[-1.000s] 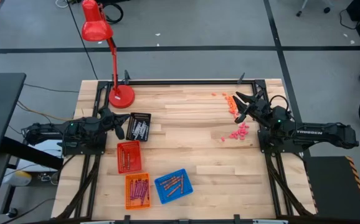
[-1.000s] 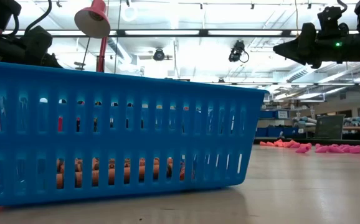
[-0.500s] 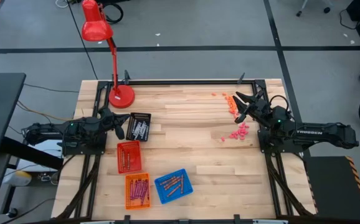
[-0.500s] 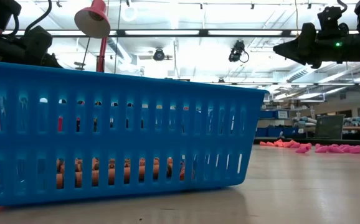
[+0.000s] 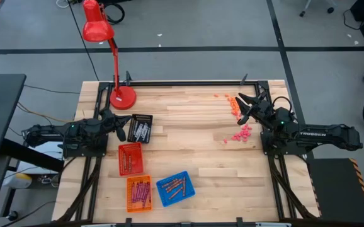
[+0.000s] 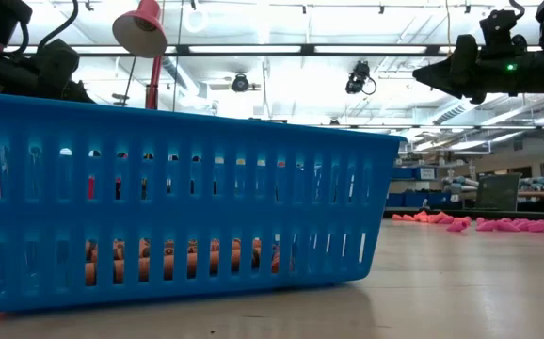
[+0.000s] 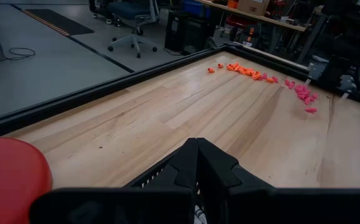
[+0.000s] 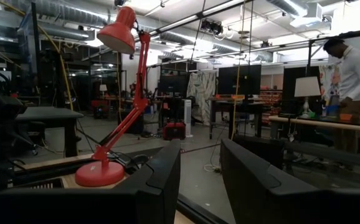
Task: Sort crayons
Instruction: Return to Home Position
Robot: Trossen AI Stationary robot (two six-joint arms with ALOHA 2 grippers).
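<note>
- Now the left gripper (image 5: 124,120) sits at the left edge of the table (image 5: 194,148) beside the black bin (image 5: 150,129), fingers together, nothing held.
- Right gripper (image 5: 244,104) is over the orange bits (image 5: 232,103), fingers apart, empty.
- Crayons (image 5: 173,186) lie in the blue bin (image 5: 191,186); more lie in the black, red (image 5: 121,159) and orange bins (image 5: 129,194).

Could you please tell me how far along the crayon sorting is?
Done: crayons lie in the black bin, red bin, orange bin and blue bin; none show loose. In hand: nothing; the left gripper is shut, the right gripper open, both empty. Remaining: seemingly nothing but pink bits and orange bits.
</note>
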